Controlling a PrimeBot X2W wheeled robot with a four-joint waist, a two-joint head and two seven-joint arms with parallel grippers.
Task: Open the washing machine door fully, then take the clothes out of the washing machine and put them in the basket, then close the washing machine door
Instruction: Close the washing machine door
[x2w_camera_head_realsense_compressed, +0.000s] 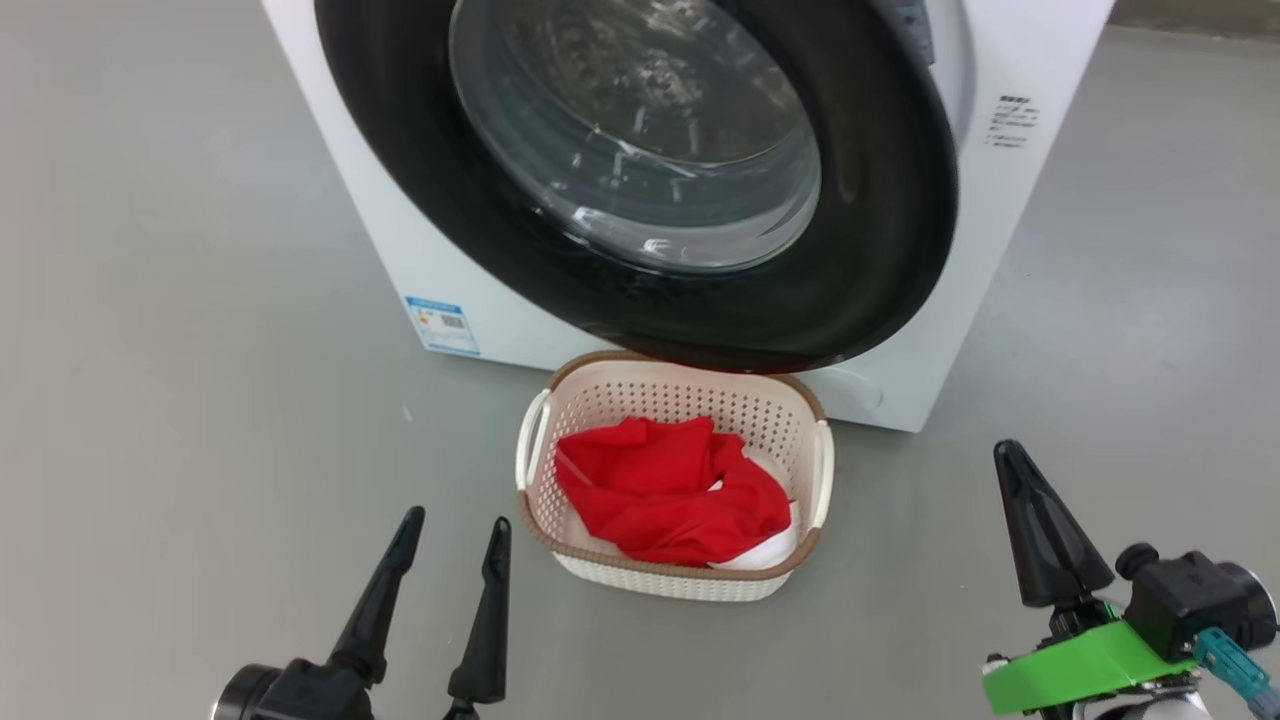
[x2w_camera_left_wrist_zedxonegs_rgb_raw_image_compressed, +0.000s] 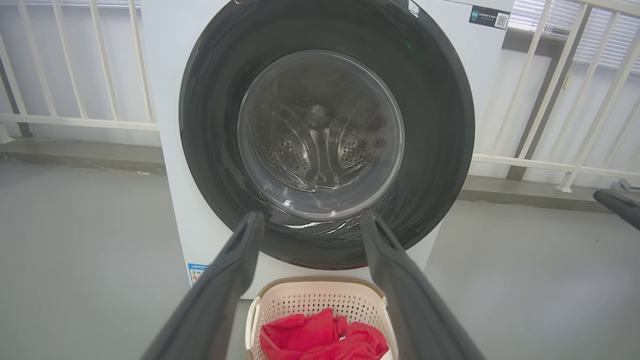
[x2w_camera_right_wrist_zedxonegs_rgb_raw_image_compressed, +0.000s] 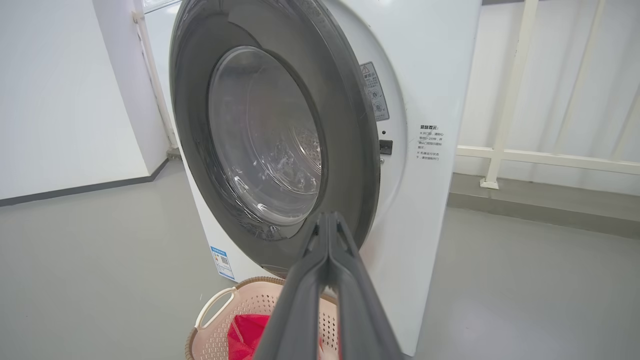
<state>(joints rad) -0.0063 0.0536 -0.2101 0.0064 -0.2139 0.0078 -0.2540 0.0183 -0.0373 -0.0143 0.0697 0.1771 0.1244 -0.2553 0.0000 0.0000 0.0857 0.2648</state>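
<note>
Washing machine (x2w_camera_head_realsense_compressed: 430, 270): white front-loader standing on the grey floor (x2w_camera_head_realsense_compressed: 150, 400), with a white railing (x2w_camera_left_wrist_zedxonegs_rgb_raw_image_compressed: 75, 120) behind it in the left wrist view. Washing machine door (x2w_camera_head_realsense_compressed: 640, 150): covers the drum mouth, and the steel drum is visible through the clear bowl. In the right wrist view its latch-side edge stands slightly off the cabinet, with the dark latch slot (x2w_camera_right_wrist_zedxonegs_rgb_raw_image_compressed: 385, 147) exposed just beside the rim, so it is not seated flush. Basket (x2w_camera_head_realsense_compressed: 650, 400): on the floor directly in front of the machine, its far rim tucked under the lowest part of the door. Clothes (x2w_camera_head_realsense_compressed: 670, 490): red fabric bunched inside the basket with some white showing at the near right corner; no print readable on them. Left gripper (x2w_camera_head_realsense_compressed: 456, 520): low at the left of the head view, jaws spread apart and empty, pointing toward the door, well apart from the basket. Right gripper (x2w_camera_head_realsense_compressed: 1008, 455): at the lower right, jaws pressed together with nothing between them, clear of the door and basket. Markings: blue label (x2w_camera_head_realsense_compressed: 442, 325) at the lower left of the cabinet front, carrying a small code square, text too small to read; black label with QR code (x2w_camera_left_wrist_zedxonegs_rgb_raw_image_compressed: 489, 17) near the top right corner; grey warning sticker (x2w_camera_right_wrist_zedxonegs_rgb_raw_image_compressed: 375, 90) inside the door recess; several lines of dark print (x2w_camera_right_wrist_zedxonegs_rgb_raw_image_compressed: 429, 142) on the front right, characters not legible.
</note>
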